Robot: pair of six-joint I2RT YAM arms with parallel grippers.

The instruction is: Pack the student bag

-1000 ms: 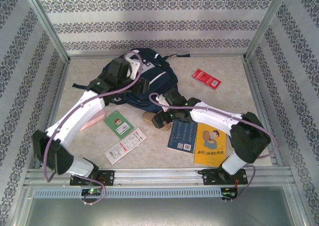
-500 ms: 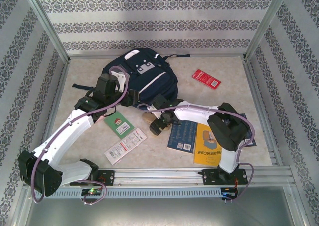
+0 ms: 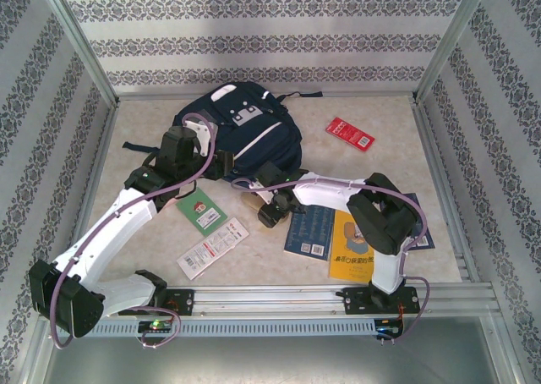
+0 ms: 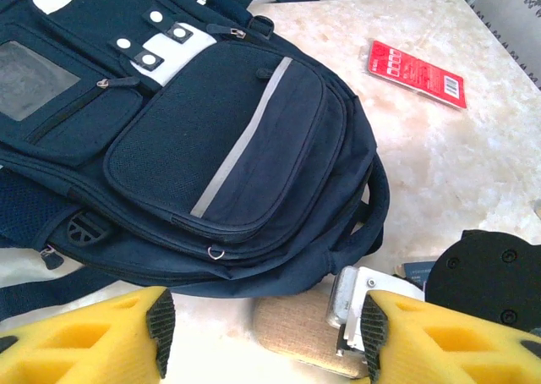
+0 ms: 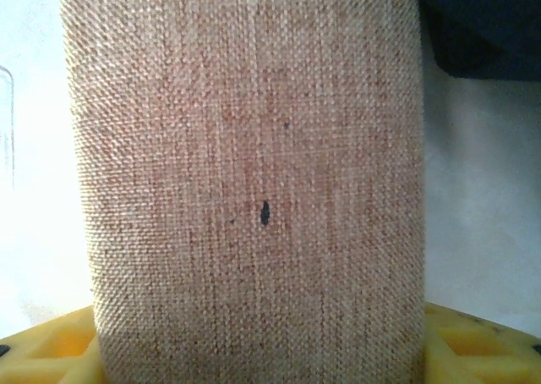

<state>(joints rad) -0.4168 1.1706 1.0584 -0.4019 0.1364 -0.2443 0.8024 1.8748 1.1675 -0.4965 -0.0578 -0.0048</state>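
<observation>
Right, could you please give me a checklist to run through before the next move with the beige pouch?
1. The beige pouch sits inside the right claw: ok.
2. That grip on the pouch is firm: cannot tell.
3. The left claw is open and empty: ok.
4. The student bag has a compartment open to receive the pouch: cannot tell.

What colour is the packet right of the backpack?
Red packet with white markings, clearest from the left wrist view.
</observation>
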